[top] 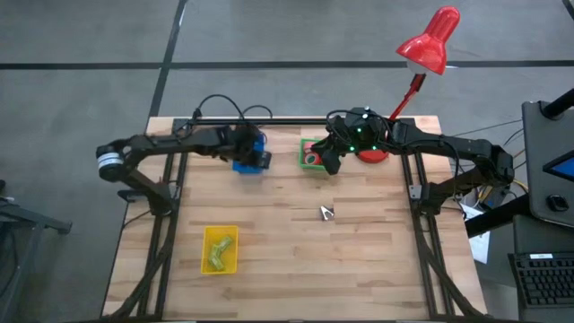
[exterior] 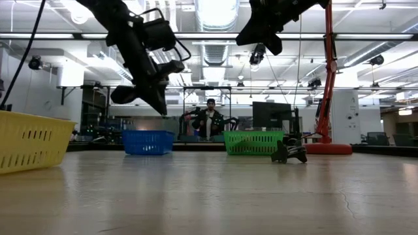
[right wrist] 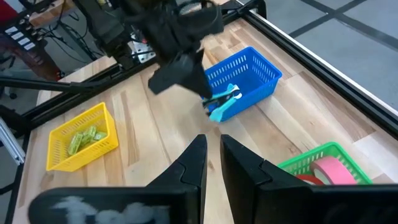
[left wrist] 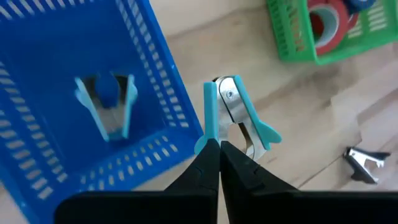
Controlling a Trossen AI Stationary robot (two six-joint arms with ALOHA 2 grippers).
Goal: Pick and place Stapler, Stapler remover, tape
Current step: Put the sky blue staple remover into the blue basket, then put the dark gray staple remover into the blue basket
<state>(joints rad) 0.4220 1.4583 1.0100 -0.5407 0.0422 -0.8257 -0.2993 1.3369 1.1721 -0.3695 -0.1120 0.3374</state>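
One light, rigid teal staple remover (left wrist: 233,115) hung pinched by its handle end in my left gripper (left wrist: 219,149) beside the blue bin (left wrist: 81,93); my right gripper (right wrist: 212,155), jaws slightly apart, hovered empty.

No readable text, label, brand, number or sign anywhere: none on the bins, tape rolls or staple removers, none on the table, arms or lamp, none legible in the room behind.
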